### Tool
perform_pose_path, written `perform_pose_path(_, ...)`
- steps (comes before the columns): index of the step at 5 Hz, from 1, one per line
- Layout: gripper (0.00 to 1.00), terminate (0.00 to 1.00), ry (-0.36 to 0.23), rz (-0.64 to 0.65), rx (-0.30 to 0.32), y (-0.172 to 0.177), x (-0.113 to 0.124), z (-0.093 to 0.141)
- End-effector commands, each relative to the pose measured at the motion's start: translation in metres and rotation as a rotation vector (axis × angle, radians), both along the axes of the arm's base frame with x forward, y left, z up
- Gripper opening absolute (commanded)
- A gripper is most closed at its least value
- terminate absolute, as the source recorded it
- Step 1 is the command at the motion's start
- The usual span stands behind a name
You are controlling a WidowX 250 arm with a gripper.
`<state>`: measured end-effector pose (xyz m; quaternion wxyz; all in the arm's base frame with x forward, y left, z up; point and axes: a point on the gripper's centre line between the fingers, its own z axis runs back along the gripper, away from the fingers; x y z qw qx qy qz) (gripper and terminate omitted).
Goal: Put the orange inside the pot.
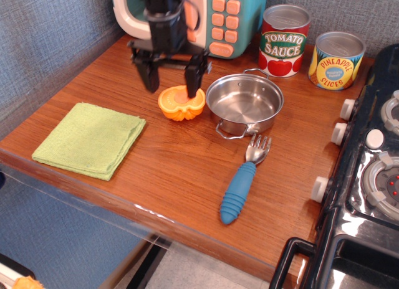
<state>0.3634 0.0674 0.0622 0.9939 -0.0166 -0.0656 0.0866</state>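
On the worktop (168, 170), the pincer (171, 83) spread wide over the orange (181, 103).
One finger touches its cut face; pot (244, 103) just beside, fork (242, 182) nearby.

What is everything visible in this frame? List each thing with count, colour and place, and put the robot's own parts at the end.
orange: 1, orange, on the table just left of the pot, cut face up
pot: 1, shiny steel, mid-table, nothing visible inside
fork: 1, blue handle with metal head, in front of the pot
cloth: 1, green, folded, front left of the table
tomato sauce can: 1, red and green label, behind the pot
pineapple slices can: 1, yellow and blue label, right of the tomato can
toy microwave: 1, teal and peach, back of the table
toy stove: 1, black with white knobs, right edge
table: 1, brown wood
gripper: 1, black, open, above the orange's back edge
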Motion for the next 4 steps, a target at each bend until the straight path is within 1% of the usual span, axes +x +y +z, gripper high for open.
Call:
perform_pose_path(1,1.0,0.0,-0.082,0.01,0.021,0.002,0.004,0.032)
perform_pose_path(2,1.0,0.0,-0.055,0.013,0.045,0.005,0.002,0.024)
perform_pose_path(3,1.0,0.0,-0.022,0.02,0.074,0.009,0.001,0.011)
perform_pose_path(4,1.0,0.0,0.019,0.031,0.08,0.012,0.001,-0.004)
